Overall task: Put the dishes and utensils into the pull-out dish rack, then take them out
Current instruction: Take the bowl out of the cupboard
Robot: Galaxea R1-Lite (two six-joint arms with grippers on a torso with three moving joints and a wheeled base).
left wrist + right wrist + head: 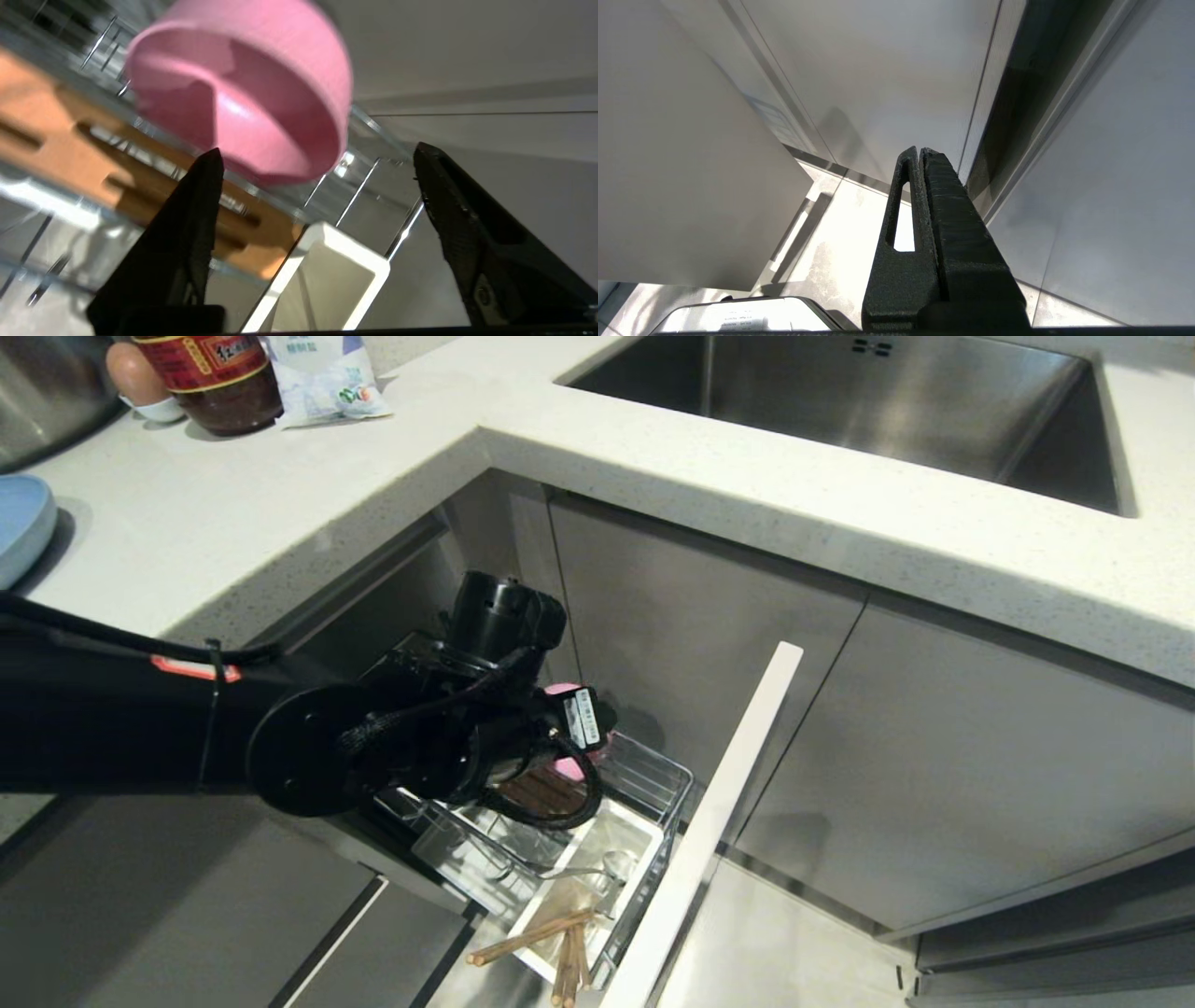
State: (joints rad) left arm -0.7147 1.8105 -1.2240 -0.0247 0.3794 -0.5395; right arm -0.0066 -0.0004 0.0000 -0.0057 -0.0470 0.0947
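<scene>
Down at rack's back end, pink bowl (243,88) sits tilted on wires beside wooden strip (60,154). My left claw (317,158) spread wide, holding nothing, bowl just ahead. Chopsticks (551,943), spoon (597,868) lie at caddy (616,845); blue plate (21,527) on surface (280,513). Loading step, I judge; next: withdraw clear, fetch plate. Right claw (920,154) parked, pressed shut.

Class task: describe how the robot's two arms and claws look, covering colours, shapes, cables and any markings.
The left arm is matte black with a round disc flange, an orange-red mark, a black cable tie and looping black cables; a white printed label sits near the wrist. The left claw has two tapering black textured fingers. The right claw is black and ridged, one finger bearing a long slot.
</scene>
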